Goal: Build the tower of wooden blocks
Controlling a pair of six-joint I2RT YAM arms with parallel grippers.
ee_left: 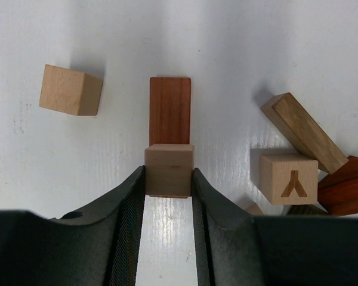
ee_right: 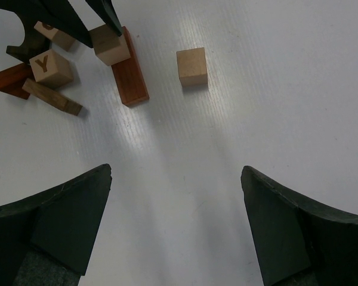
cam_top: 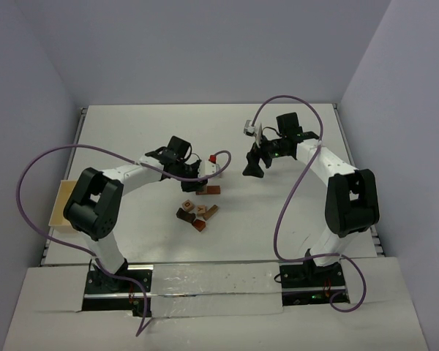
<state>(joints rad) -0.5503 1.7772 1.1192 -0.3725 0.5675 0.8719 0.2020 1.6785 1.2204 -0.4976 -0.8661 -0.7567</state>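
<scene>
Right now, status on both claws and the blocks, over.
Left claw shut on tan cube, at end of reddish plank. Right claw open, empty. Second tan cube loose beside plank; nothing in the way.

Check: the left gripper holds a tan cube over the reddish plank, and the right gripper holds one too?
No: the right wrist view shows the right gripper open and empty. The left gripper holds the tan cube over the reddish plank.
</scene>
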